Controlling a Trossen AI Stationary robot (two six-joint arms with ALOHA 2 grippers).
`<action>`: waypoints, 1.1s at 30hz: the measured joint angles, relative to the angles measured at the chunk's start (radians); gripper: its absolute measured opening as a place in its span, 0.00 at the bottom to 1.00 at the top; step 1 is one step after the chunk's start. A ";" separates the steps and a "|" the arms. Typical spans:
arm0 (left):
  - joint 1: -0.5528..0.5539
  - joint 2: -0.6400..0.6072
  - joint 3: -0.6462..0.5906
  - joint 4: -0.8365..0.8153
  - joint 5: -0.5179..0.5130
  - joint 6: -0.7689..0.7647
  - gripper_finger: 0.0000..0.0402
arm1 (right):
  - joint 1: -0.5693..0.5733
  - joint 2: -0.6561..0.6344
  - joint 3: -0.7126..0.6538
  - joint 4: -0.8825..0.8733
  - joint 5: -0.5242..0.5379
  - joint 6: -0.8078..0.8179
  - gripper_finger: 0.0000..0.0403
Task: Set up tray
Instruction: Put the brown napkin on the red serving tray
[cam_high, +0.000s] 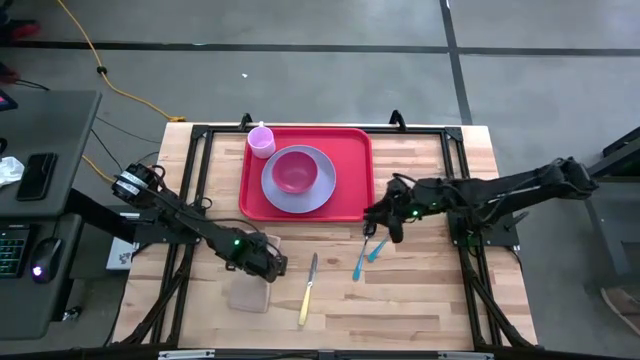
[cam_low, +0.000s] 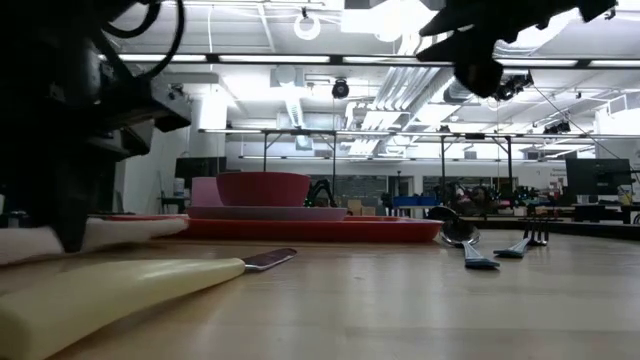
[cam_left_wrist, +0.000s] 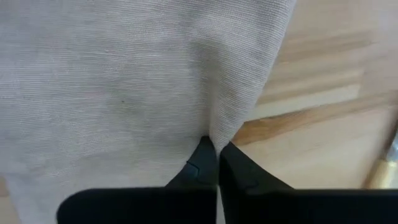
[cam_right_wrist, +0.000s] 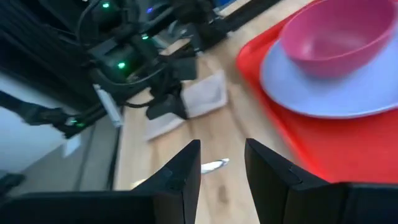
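Both arms sit below the tray (cam_high: 350, 205): left pincer (cam_left_wrist: 216, 163) is pinched together on the napkin (cam_left_wrist: 124, 81); lift it slowly so it doesn't slip. Right pincer (cam_right_wrist: 222, 163) hovers, fingers apart

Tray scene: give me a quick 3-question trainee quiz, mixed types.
1. True or false: the pink bowl sits on the lavender plate on the red tray.
2. What is the left hand pinching?
A. beige cloth
B. knife
C. cup
3. Fill in: the right hand hovers over the blue ____.

Key: 1 true. 2 A. 3 cutlery.
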 joint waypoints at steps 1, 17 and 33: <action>0.009 0.001 0.000 0.023 -0.001 0.023 0.06 | 0.000 0.025 0.000 0.025 -0.016 0.018 0.26; 0.126 -0.066 0.001 0.086 0.067 0.367 0.02 | 0.000 0.303 0.000 0.291 -0.073 0.302 0.26; 0.125 -0.148 0.002 0.082 -0.009 0.430 0.03 | 0.000 0.583 0.000 0.667 -0.117 0.514 0.26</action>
